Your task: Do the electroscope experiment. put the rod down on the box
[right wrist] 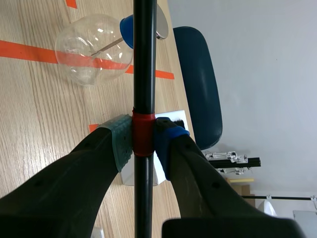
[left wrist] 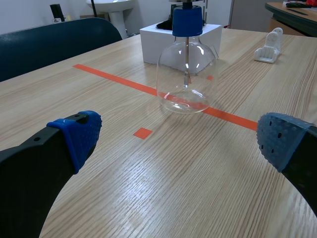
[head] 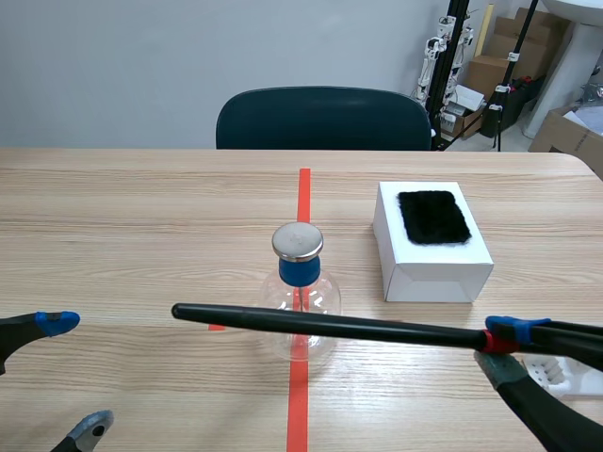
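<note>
Item one: black rod [head: 330,327]; held level above the table [head: 141,235] in my right gripper [head: 504,344], both pads pressed on the red band near one end; its free end reaches past the electroscope toward my left side; it is not on the box.

Item two: electroscope [head: 299,301]; clear glass flask, blue stopper, round metal cap, thin wire inside; upright on the orange-red tape line, under and just behind the rod in the scene view.

Item three: white box [head: 433,250]; on the table on my right side of the flask, well apart from the rod; a black fur pad [head: 433,217] lies flat on its top.

Item four: my left gripper [left wrist: 181,139]; fingers wide apart, holding nothing, low over the table with the flask ahead of it.

Item five: dark chair [head: 323,118]; beyond the far table edge.
</note>
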`<state>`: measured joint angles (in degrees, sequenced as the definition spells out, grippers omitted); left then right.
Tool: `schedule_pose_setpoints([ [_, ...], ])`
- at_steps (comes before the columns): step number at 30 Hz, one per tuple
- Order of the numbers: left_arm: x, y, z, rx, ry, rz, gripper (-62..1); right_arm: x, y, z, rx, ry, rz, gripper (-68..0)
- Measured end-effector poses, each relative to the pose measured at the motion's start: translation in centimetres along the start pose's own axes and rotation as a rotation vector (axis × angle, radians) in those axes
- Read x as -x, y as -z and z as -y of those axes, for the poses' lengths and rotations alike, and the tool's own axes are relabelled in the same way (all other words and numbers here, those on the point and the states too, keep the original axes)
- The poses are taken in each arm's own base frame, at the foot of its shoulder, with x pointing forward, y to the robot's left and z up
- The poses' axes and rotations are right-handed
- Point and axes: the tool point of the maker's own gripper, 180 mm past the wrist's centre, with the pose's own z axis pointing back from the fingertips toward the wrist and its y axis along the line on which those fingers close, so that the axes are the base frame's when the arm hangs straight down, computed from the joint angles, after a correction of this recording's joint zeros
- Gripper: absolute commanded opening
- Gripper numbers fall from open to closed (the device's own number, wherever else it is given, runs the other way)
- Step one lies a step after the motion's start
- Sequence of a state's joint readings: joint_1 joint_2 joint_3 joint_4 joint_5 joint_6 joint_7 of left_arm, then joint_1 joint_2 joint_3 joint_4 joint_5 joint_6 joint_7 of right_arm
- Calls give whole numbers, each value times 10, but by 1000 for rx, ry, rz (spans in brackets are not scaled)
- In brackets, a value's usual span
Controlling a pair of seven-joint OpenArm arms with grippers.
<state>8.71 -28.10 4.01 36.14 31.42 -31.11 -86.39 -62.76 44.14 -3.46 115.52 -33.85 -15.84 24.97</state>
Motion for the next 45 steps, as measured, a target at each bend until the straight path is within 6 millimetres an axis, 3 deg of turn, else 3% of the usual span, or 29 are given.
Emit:
schedule_pose_setpoints([
  [22,0,0,0,0,0,0,14,5,-1,6,28,53,-21,-622],
  [30,0,0,0,0,0,0,14,40,-16,19,53,76,-166,-622],
  [34,0,0,0,0,0,0,14,56,-29,14,29,75,-225,-623],
  [45,0,0,0,0,0,0,14,140,-78,20,177,346,-504,-622],
])
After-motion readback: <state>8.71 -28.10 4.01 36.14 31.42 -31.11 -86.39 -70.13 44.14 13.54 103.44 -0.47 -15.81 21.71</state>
